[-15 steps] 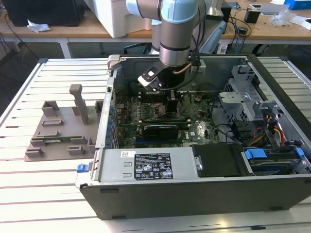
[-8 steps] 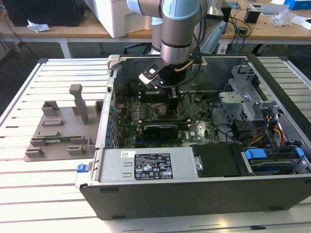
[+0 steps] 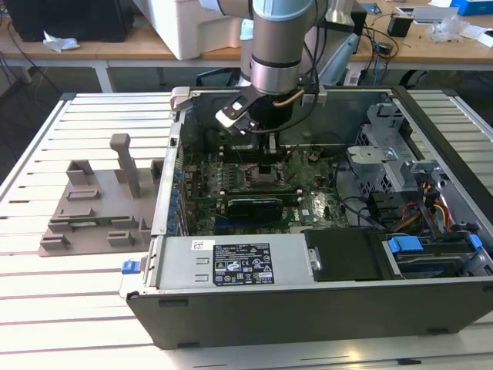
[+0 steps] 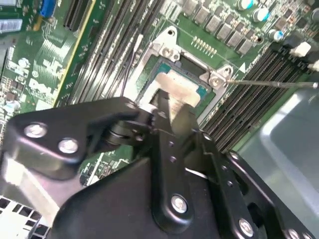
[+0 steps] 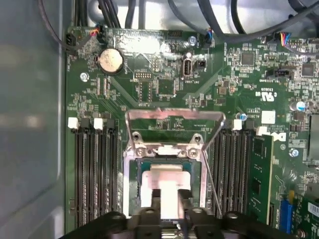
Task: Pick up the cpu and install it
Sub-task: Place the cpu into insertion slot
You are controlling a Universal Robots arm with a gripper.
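Where exterior view looks in, black gripper (image 3: 267, 158) hangs low over green motherboard (image 3: 316, 206) inside open grey computer case (image 3: 308, 320). Second wrist view: small flat square silver-grey cpu (image 4: 182, 82) lies in metal-framed socket (image 4: 168, 47), gripper directly above; grasp state cannot be told. First wrist view: cpu square within frame. Judgement: keep chip level, no sideways drag.

Upright arm (image 3: 279, 46), gripper (image 3: 267, 160) low, straight down.

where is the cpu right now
In the first wrist view the cpu is at the open socket on the motherboard, between the two banks of memory slots.
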